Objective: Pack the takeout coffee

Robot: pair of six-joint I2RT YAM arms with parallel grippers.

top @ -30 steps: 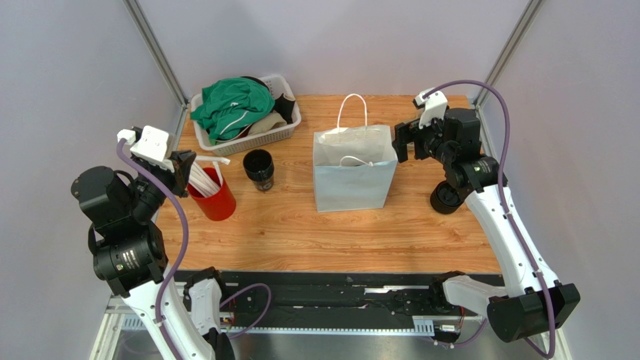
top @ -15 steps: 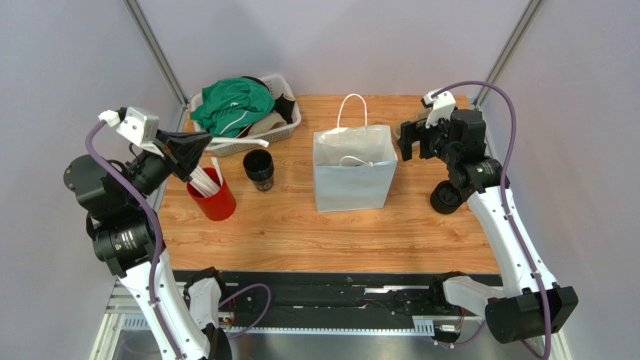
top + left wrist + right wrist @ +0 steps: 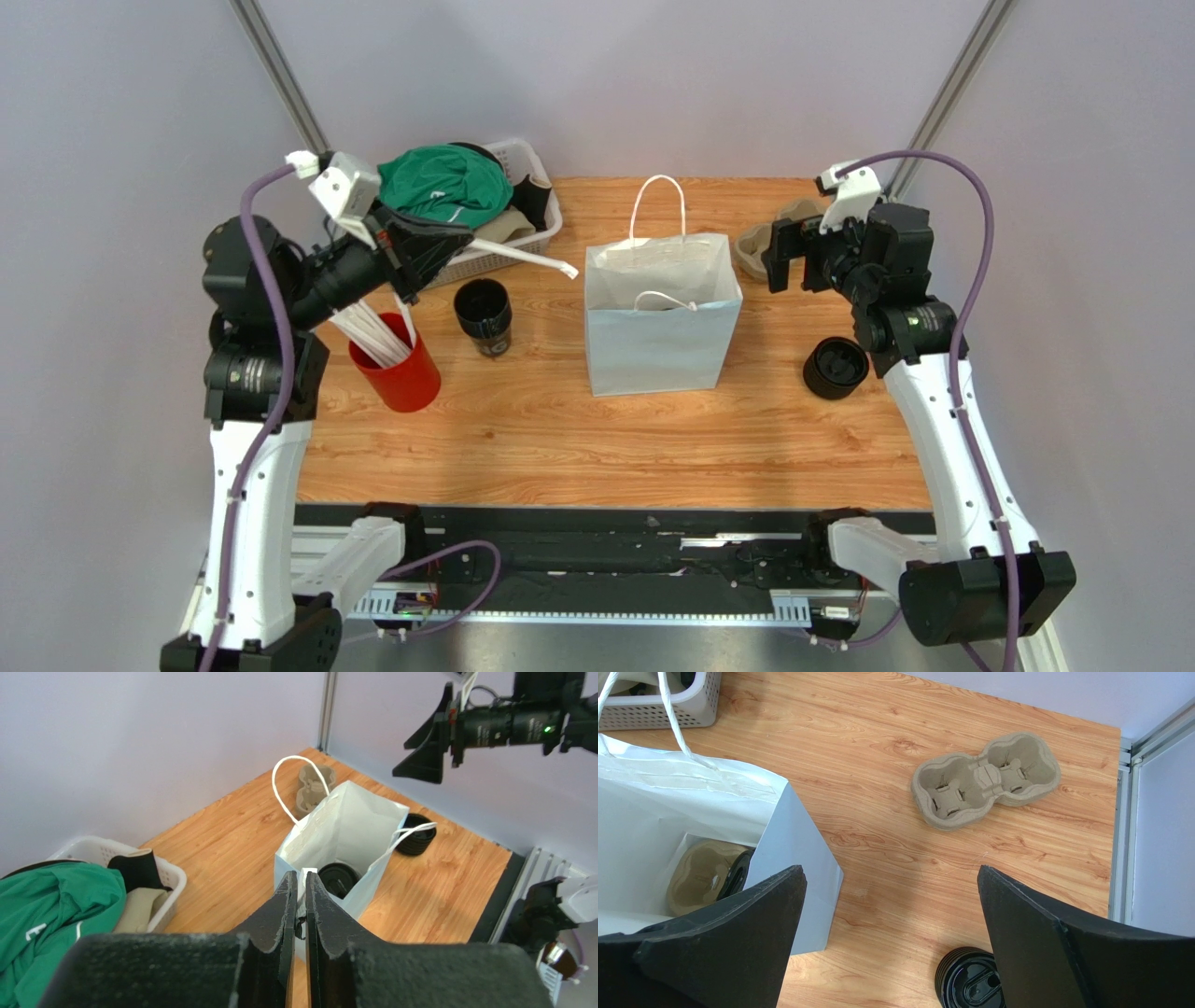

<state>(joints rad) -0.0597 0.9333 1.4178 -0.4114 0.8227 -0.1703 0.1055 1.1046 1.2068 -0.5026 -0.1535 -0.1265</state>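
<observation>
The takeout coffee (image 3: 337, 879), a black cup with a round lid, stands inside the white paper bag (image 3: 659, 336) next to a brown carrier (image 3: 699, 875). My left gripper (image 3: 456, 247) is shut on a white straw (image 3: 522, 256), which points toward the bag. In the left wrist view the jaws (image 3: 300, 882) are pressed together, with the straw's white end showing between the tips. My right gripper (image 3: 794, 266) hangs open right of the bag and holds nothing; in its wrist view the gripper (image 3: 892, 875) is over bare wood.
A red cup (image 3: 404, 375) with white straws and a black open-topped cup (image 3: 484, 315) stand left of the bag. A white basket (image 3: 540, 238) of clothes sits at the back left. A brown cup carrier (image 3: 983, 780) and a squat black lid stack (image 3: 838, 367) lie right of the bag.
My left gripper rose from the red cup and swung right toward the bag with a straw in it. My right gripper drifted right and back and opened a little wider.
</observation>
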